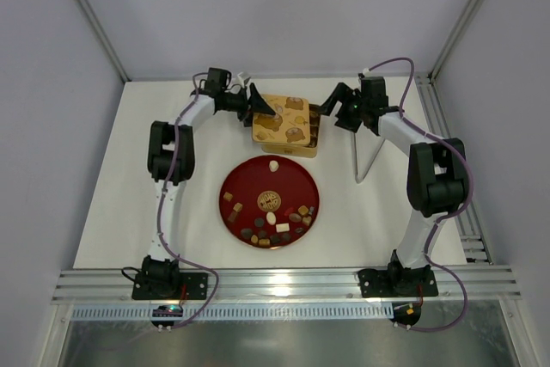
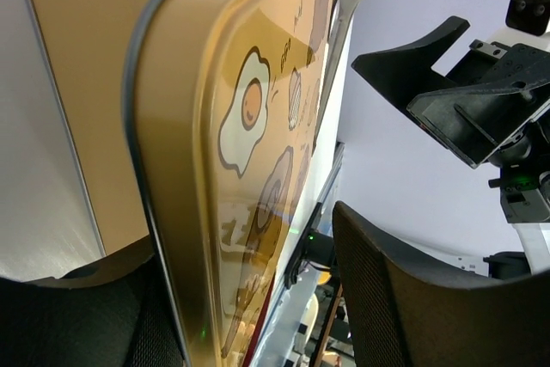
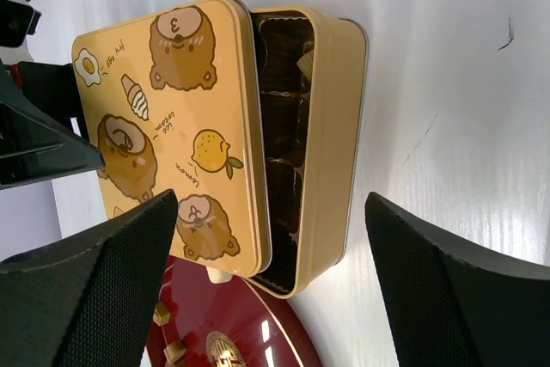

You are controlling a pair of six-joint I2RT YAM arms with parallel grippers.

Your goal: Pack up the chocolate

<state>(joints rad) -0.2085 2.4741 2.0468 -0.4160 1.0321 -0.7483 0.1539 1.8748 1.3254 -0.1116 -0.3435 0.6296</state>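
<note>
Several chocolates, dark, light brown and cream, lie on the round red plate; one cream piece sits near its far rim. Behind it stands the gold tin. Its bear-printed lid is slid left, baring a strip with dark chocolates inside. My left gripper is open at the lid's left edge; the lid rim stands between its fingers, against the left one. My right gripper is open and empty, above the tin's right side.
A pair of metal tongs lies on the white table right of the tin. An aluminium rail runs along the near edge, and another rail along the right side. White walls close in the back and sides.
</note>
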